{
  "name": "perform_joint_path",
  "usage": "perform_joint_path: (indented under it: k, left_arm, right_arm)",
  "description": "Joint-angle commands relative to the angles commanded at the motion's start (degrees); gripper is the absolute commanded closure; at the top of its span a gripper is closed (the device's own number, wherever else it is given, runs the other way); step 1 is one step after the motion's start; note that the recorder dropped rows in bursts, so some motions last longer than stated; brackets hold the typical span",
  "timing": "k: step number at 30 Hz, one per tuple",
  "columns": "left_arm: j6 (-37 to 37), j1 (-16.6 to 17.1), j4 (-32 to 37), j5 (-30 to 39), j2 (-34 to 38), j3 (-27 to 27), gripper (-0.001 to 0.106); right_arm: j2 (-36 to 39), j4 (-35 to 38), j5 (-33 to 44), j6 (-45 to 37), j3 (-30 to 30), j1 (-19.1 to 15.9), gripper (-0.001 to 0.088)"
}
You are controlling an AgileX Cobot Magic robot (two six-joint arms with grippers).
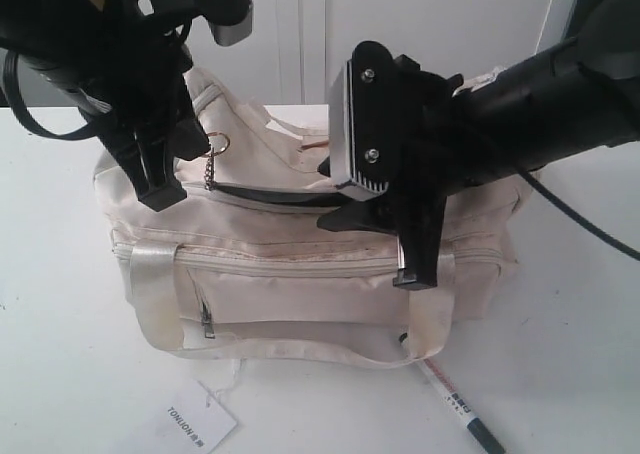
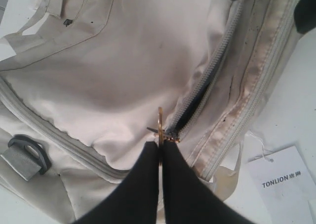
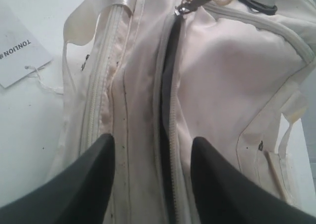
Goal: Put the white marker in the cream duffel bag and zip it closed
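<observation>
The cream duffel bag (image 1: 300, 274) lies on the white table with its top zipper (image 1: 270, 196) partly open, showing dark lining (image 3: 168, 86). My left gripper (image 1: 160, 189) is at the bag's left end, shut on the gold zipper pull (image 2: 160, 130). Over the bag's right half, my right gripper (image 1: 385, 239) hangs open, its fingers straddling the zipper slit (image 3: 153, 140) with nothing between them. The white marker (image 1: 455, 399) lies on the table in front of the bag's right corner, dark cap end pointing away from the bag.
A white paper tag (image 1: 200, 419) printed TONLION lies on the table in front of the bag, tied by a thread. A satin strap handle (image 1: 300, 349) droops over the bag's front. A black strap ring (image 2: 29, 147) sits at the bag's end.
</observation>
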Motion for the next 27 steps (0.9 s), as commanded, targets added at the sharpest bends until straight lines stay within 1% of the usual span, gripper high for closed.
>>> perform_joint_path:
  k: [4,7,10,16,19,21,27]
  left_arm:
    - [0.0,0.0,0.0,0.0,0.0,0.0,0.105]
    - [0.0,0.0,0.0,0.0,0.0,0.0,0.105]
    - [0.0,0.0,-0.1,0.0,0.0,0.0,0.105]
    - [0.0,0.0,-0.5,0.0,0.0,0.0,0.105]
    - [0.0,0.0,-0.7,0.0,0.0,0.0,0.105]
    - [0.0,0.0,-0.7,0.0,0.0,0.0,0.105]
    - [0.0,0.0,-0.7,0.0,0.0,0.0,0.105]
  right_arm:
    - [1.7,0.1,-2.1,0.0,0.0,1.1,0.0408]
    - [2.7,2.8,-2.3,0.0,0.0,1.9,0.0408]
    - [3.9,2.8,-4.0,0.0,0.0,2.7,0.0408]
    - [5.6,7.4,-6.3,0.0,0.0,2.9,0.0408]
    - [6.7,7.7,-6.3,0.0,0.0,2.9,0.041]
    - [7.2,7.7,-6.3,0.2,0.0,2.9,0.0441]
    - [7.6,7.7,-6.3,0.2,0.0,2.9,0.0611]
